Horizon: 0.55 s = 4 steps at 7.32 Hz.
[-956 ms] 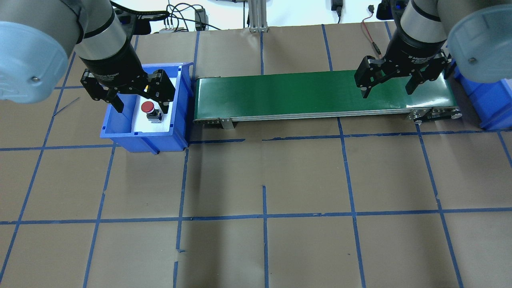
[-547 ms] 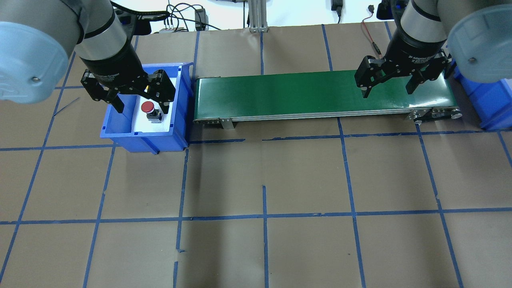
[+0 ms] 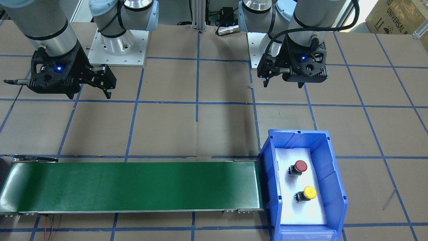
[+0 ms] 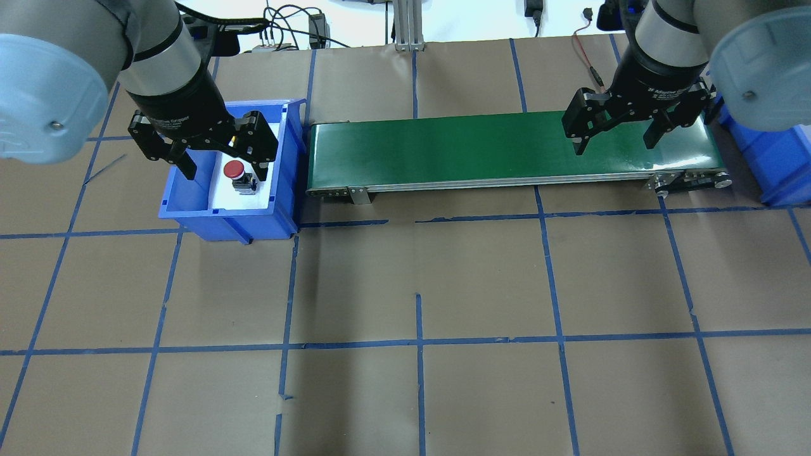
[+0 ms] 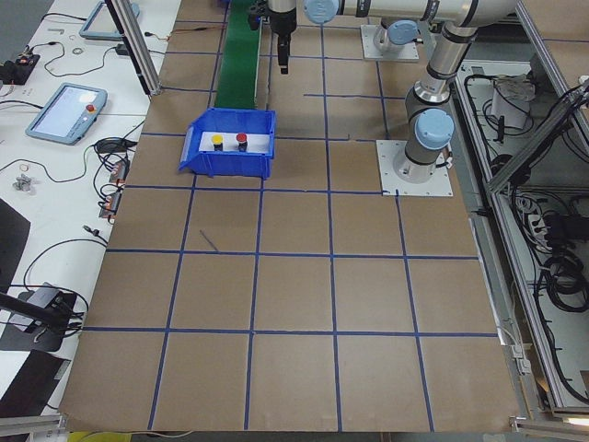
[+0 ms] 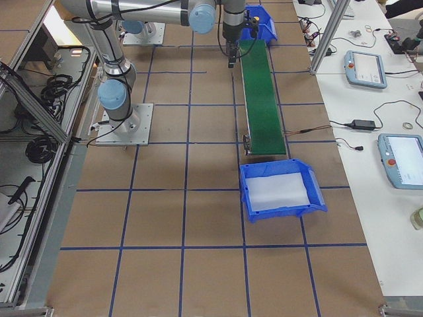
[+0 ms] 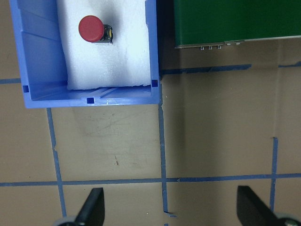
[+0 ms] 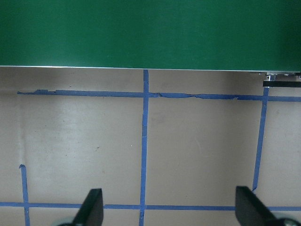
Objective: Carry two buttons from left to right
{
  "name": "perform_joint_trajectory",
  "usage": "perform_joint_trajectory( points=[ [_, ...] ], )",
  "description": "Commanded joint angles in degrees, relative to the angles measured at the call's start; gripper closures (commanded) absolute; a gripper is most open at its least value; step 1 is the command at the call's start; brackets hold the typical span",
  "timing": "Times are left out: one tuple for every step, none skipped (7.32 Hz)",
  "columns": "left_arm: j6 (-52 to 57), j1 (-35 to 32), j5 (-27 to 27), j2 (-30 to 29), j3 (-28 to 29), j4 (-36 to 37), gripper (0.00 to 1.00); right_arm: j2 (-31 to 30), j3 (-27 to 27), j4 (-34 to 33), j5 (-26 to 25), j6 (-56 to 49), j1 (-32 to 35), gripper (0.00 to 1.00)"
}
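Observation:
The red button (image 3: 299,166) and the yellow button (image 3: 308,193) stand on white foam in the blue bin (image 3: 334,187). The overhead view shows the red button (image 4: 235,170); my left gripper hides most of the yellow one. My left gripper (image 4: 225,168) is open and empty. It hangs high on the robot's side of the bin, as the front view (image 3: 284,83) shows. Its wrist view shows the red button (image 7: 91,28) beyond the fingertips (image 7: 94,207). My right gripper (image 4: 614,145) is open and empty, high near the green conveyor's (image 4: 481,149) right end.
A second blue bin (image 6: 277,205), lined with white foam, sits past the conveyor's right end, partly seen in the overhead view (image 4: 782,164). The conveyor belt (image 3: 133,187) carries nothing. Brown paper with blue tape lines covers the table.

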Motion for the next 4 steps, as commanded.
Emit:
perform_joint_trajectory(
  points=[
    [0.0,0.0,-0.1,0.0,0.0,0.2,0.0,0.0,0.0,0.0,-0.1,0.1,0.0,0.0],
    [0.0,0.0,0.0,0.0,0.0,0.2,0.0,0.0,0.0,0.0,0.0,0.1,0.0,0.0],
    [0.0,0.0,0.0,0.0,0.0,0.2,0.0,0.1,-0.1,0.0,-0.1,-0.1,-0.1,0.0],
    [0.0,0.0,0.0,0.0,-0.1,0.0,0.0,0.1,-0.1,0.0,-0.1,-0.4,-0.1,0.0]
  ],
)
